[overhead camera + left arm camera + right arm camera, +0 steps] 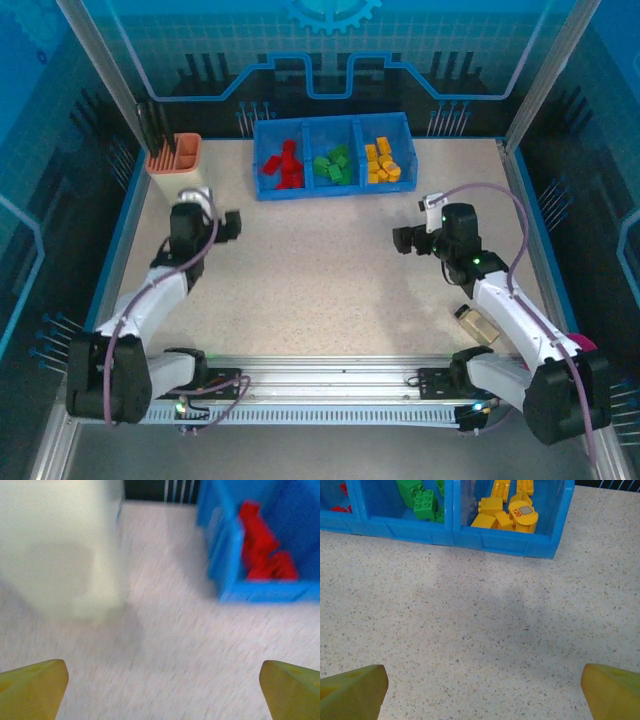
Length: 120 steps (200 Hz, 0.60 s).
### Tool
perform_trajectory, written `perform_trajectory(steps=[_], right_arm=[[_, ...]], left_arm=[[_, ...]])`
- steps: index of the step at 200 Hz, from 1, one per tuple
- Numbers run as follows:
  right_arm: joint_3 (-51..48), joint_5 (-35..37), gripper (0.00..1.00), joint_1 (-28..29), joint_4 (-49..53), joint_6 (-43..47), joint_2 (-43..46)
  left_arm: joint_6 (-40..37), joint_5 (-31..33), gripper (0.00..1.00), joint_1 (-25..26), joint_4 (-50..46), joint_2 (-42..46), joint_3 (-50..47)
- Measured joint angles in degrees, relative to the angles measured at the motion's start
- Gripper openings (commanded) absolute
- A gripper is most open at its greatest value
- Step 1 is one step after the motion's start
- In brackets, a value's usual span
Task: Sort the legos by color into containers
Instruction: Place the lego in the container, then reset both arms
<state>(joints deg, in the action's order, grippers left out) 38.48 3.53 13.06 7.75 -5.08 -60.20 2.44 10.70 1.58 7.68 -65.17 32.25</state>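
The blue bin (300, 192) is set at the far middle of the desk (320, 280), long axis left to right: red legos (285, 165) left, green legos (333, 166) middle, yellow legos (383, 163) right. "720" can be read on a round yellow piece (523, 513). The left tool (160, 690) and right tool (480, 690) are seen released, empty.

The right gripper's (480, 700) yellow fingertips (355, 690) stand wide apart over the speckled table (480, 625). Beyond, the blue bin (510, 544) holds green legos (422, 500) beside yellow legos (507, 515), with red legos (342, 489) at far left.

Open tabletop (320, 270) is left across the middle, up to the bin (333, 191). The far left corner is blocked by the holder (175, 157).
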Motion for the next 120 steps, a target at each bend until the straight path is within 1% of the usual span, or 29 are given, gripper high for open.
perform_trajectory(steps=[19,40,77,92,110,120], right_arm=[[-4.1,0.1,1.0,0.0,-3.7,-0.6,1.8],[-8.4,-0.1,1.0,0.0,-8.3,-0.6,3.5],[-16.0,0.9,1.0,0.0,-14.4,0.7,7.5],[-18.8,2.0,1.0,0.0,-18.5,2.5,9.5],[-22.4,4.0,1.0,0.0,-24.6,4.6,11.1],[-24.1,5.5,1.0,-0.1,-27.8,5.7,11.1]], left_arm=[[0.0,-1.1,0.99,0.0,8.9,2.6,-10.7],[0.0,-2.9,0.99,-0.9,18.4,0.3,-16.0],[0.4,-6.9,0.99,-4.0,35.7,-10.5,-16.7],[0.4,-8.9,0.99,-4.6,41.6,-15.6,-16.7],[0.3,-11.3,0.99,-4.7,47.6,-22.3,-16.6],[0.4,-11.6,0.99,-4.7,47.2,-23.8,-16.3]])
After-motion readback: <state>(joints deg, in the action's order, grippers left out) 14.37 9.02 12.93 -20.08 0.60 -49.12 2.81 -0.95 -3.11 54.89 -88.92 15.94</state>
